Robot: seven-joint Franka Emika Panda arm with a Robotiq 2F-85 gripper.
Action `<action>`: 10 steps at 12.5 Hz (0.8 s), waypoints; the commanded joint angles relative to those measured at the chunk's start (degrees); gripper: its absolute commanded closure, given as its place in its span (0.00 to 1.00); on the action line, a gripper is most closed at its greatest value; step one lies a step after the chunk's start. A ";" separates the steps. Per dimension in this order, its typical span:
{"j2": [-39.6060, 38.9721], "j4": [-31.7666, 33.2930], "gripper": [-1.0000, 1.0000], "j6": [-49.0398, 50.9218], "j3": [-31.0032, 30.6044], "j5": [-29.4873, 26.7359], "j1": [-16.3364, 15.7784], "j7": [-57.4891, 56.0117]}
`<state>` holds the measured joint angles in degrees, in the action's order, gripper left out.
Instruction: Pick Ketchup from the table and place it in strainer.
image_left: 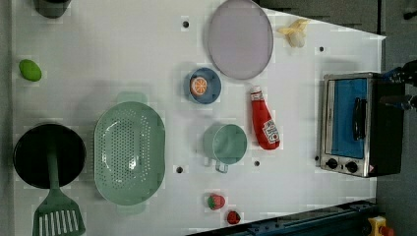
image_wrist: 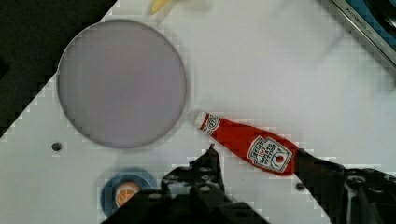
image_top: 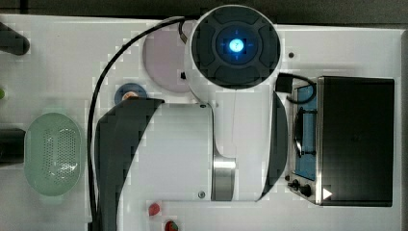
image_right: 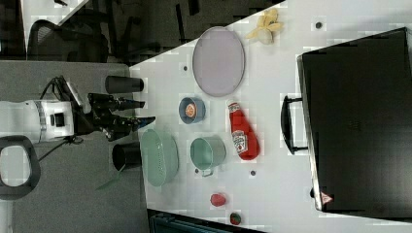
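The Ketchup [image_left: 264, 123] is a slim red bottle with a white cap and label, lying flat on the white table between the teal cup and the toaster oven. It also shows in the right view as Ketchup [image_right: 243, 136]. The strainer [image_left: 129, 152], a pale mint-green oval colander, sits empty toward the left view's left, apart from the bottle. My gripper [image_right: 141, 111] hangs well above the table, open, with nothing between its fingers. In the wrist view the Ketchup [image_wrist: 252, 144] lies below, framed by the two dark fingers [image_wrist: 205, 163]. In the top view the arm hides the bottle, and the strainer [image_top: 54, 154] is at the top view's left.
A teal cup [image_left: 226, 143] stands between strainer and bottle. A blue bowl with an orange slice [image_left: 205, 86], a grey plate [image_left: 240, 38] and a banana [image_left: 295, 32] lie nearby. A toaster oven [image_left: 354, 123], a black pan [image_left: 46, 155], a spatula [image_left: 56, 211], a lime [image_left: 30, 70] and strawberries [image_left: 215, 201] ring the table.
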<state>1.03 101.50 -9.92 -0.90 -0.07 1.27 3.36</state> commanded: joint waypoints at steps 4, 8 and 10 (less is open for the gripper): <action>8.73 2.10 0.00 9.56 -1.83 -1.48 5.24 -5.61; 4.79 6.41 0.00 7.97 -2.66 -1.48 5.17 -13.45; 2.67 9.00 0.00 5.40 -3.26 -1.48 5.12 -18.38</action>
<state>7.27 107.60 -4.04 -2.86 -1.27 6.80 -8.72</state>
